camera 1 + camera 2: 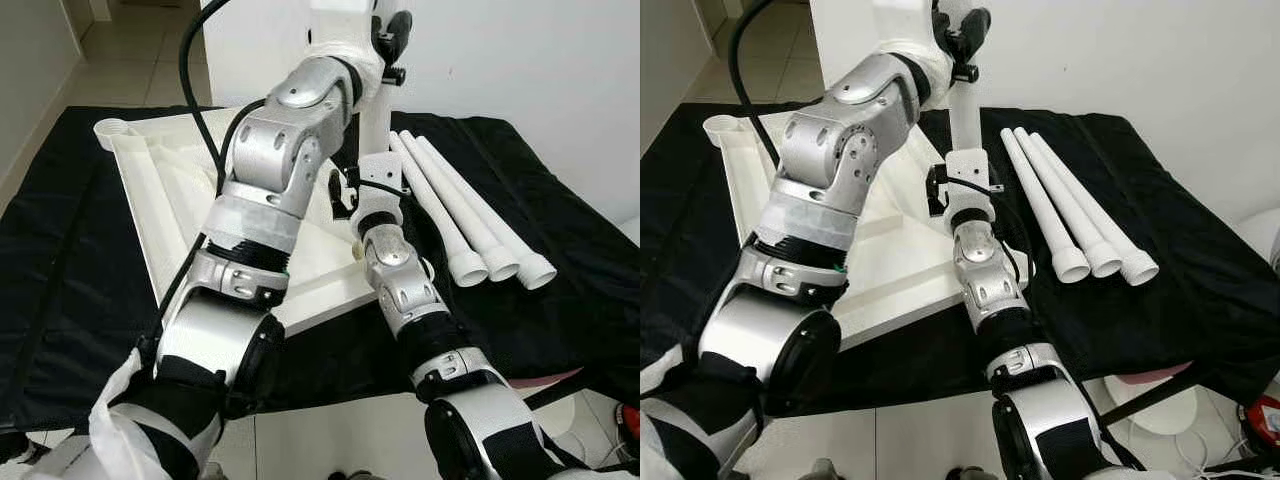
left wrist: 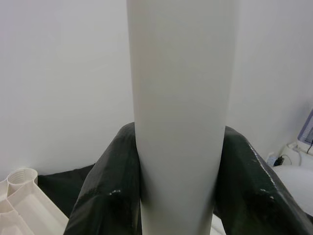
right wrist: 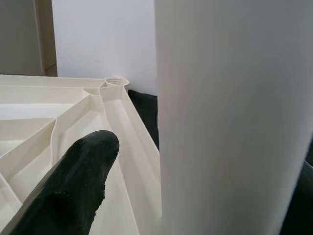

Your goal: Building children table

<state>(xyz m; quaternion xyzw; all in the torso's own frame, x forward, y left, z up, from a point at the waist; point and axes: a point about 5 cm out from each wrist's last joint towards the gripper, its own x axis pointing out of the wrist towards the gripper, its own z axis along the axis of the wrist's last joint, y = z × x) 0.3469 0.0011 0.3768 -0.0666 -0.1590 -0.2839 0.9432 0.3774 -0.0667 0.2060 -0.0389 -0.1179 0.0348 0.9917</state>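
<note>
left pincer (image 2: 178, 196) clamped on upright table leg (image 1: 962, 115) | right pincer (image 1: 940, 190): grip unclear | tabletop (image 1: 890, 265) upside-down

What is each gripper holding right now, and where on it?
Both are on the same upright table leg: the left gripper clamps it high up, the right gripper sits lower down, near the tabletop. The right's grip can't be confirmed.

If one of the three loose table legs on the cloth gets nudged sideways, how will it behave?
Likely to roll: the loose legs are round white tubes lying flat on the black cloth. The flared end would probably make one curve rather than roll straight. They look like stiff, hollow plastic, so probably light and unbending. The smooth finish may be slippery in the jaws.
</note>
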